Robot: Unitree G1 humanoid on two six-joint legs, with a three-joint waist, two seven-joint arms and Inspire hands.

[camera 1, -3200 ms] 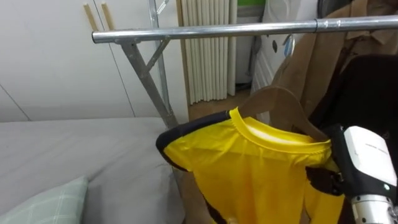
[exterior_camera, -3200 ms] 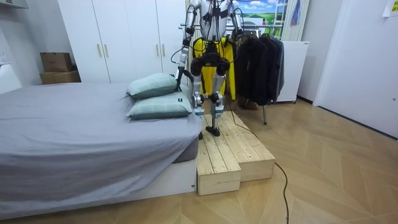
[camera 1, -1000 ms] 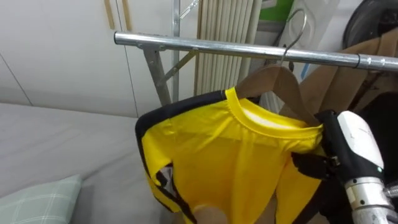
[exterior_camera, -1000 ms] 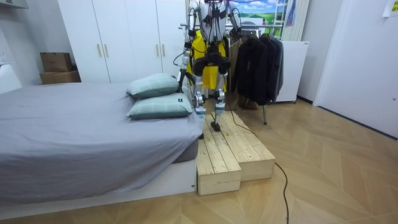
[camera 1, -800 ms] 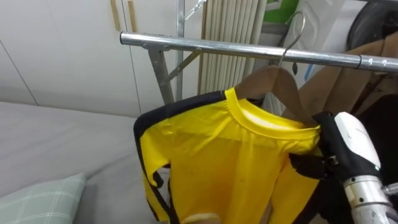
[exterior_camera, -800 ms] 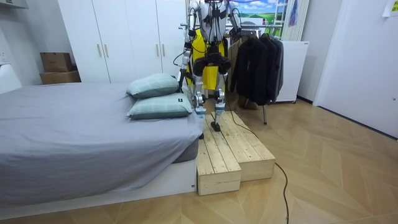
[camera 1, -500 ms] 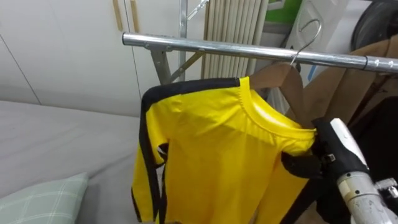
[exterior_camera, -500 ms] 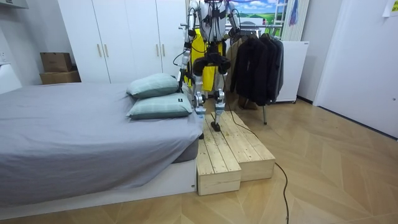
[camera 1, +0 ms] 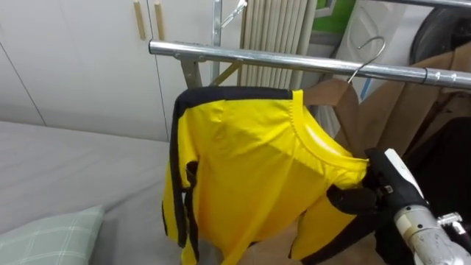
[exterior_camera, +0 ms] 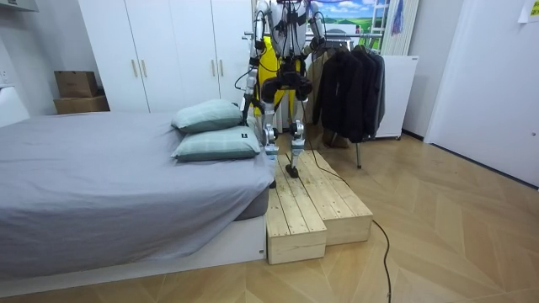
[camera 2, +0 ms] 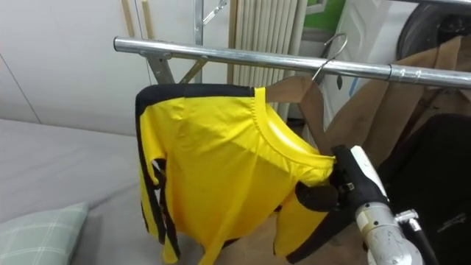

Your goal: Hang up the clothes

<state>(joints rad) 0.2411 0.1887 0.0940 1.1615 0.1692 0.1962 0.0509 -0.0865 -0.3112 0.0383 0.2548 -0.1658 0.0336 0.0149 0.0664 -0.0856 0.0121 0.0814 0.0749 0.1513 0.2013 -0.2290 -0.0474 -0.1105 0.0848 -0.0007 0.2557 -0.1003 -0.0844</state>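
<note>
Gripping the yellow black-trimmed shirt (camera 1: 250, 169) at its shoulder, the right hand (camera 1: 384, 182) has its fingers curled round the cloth. That shirt sits on a brown wooden hanger (camera 1: 335, 92), its hook not yet resting on the silver metal rail (camera 1: 243, 55) above the hand.

- Our right arm enters from the lower right, with the forearm angled up and to the left.
- Our right hand (camera 1: 377, 184) is raised, its dark fingers (camera 1: 347, 199) curled on the yellow shirt (camera 1: 243, 162).
- Our left arm (exterior_camera: 249, 80) is bent at our side.

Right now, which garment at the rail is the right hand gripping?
The yellow shirt, its shoulder in the right hand; the tan coat hangs untouched behind.
</note>
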